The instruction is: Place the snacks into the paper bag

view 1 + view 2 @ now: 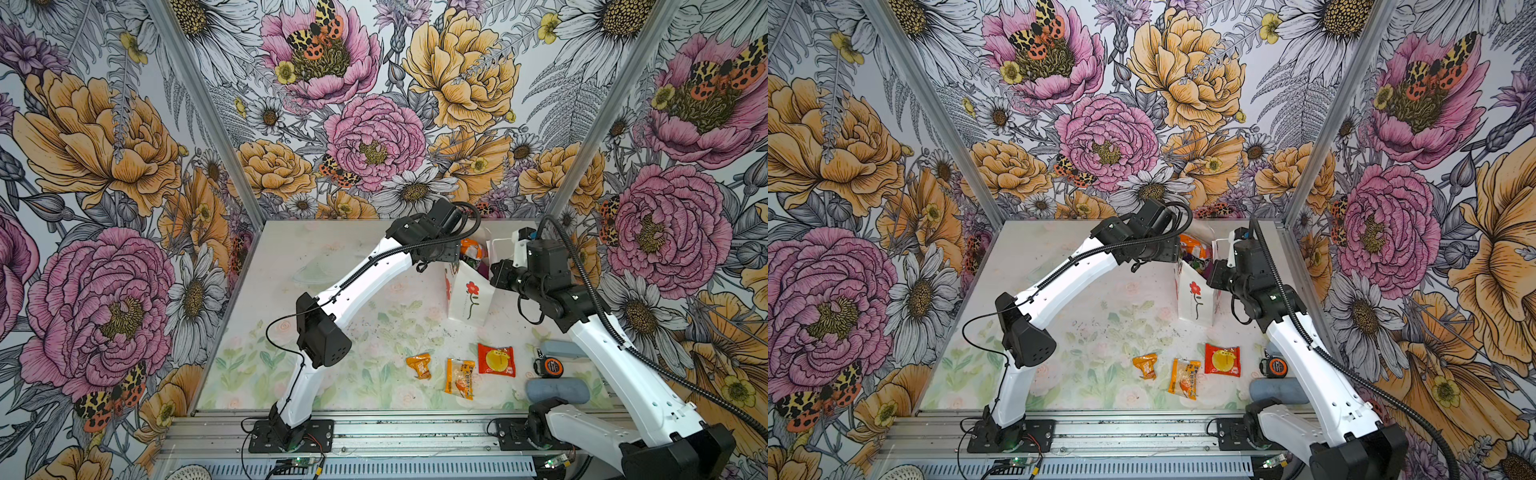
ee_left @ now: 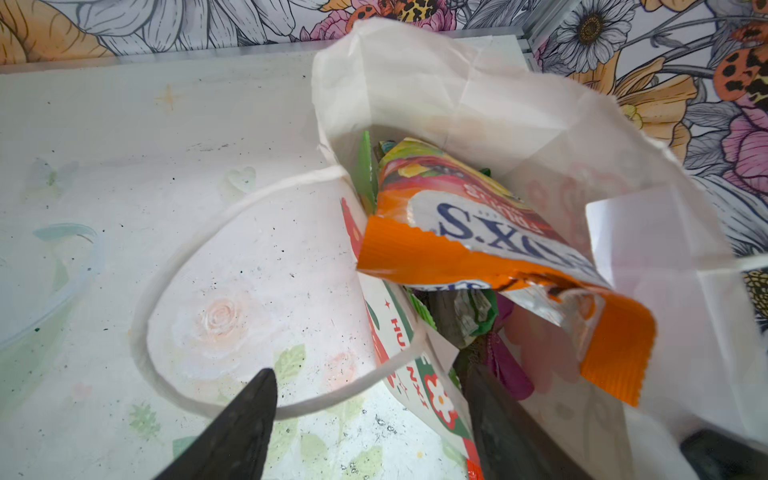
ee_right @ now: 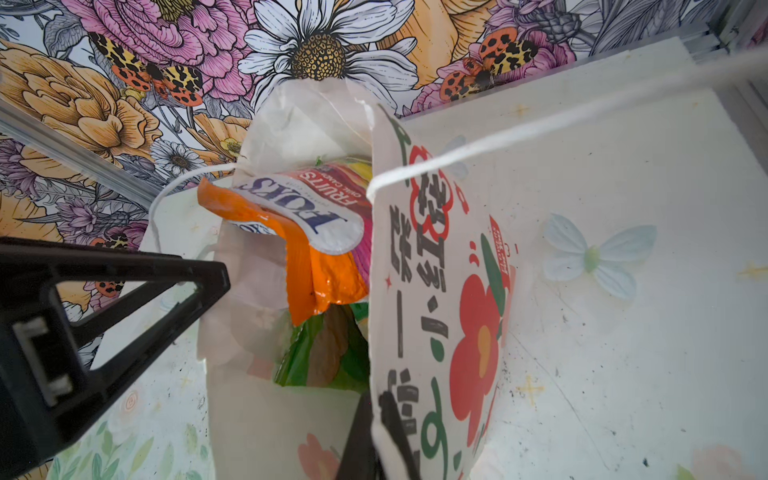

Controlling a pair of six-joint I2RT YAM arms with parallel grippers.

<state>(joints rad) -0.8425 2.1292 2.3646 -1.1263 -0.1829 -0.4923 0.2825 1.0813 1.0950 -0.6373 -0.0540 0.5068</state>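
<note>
Fox's packet in paper bag, beyond wide left claw, right claw pinching its wall

Both top views look steeply down from high above the front rail, from nearly one spot, taking in the whole pale flower-printed tabletop and the floral walls. The left wrist camera hangs close over the open mouth of the tall white paper gift bag, while the right wrist camera views that bag from close beside its printed front; both share the glossy orange "Fox's" packet at its mouth. In both top views that packet is small and distant.
</note>
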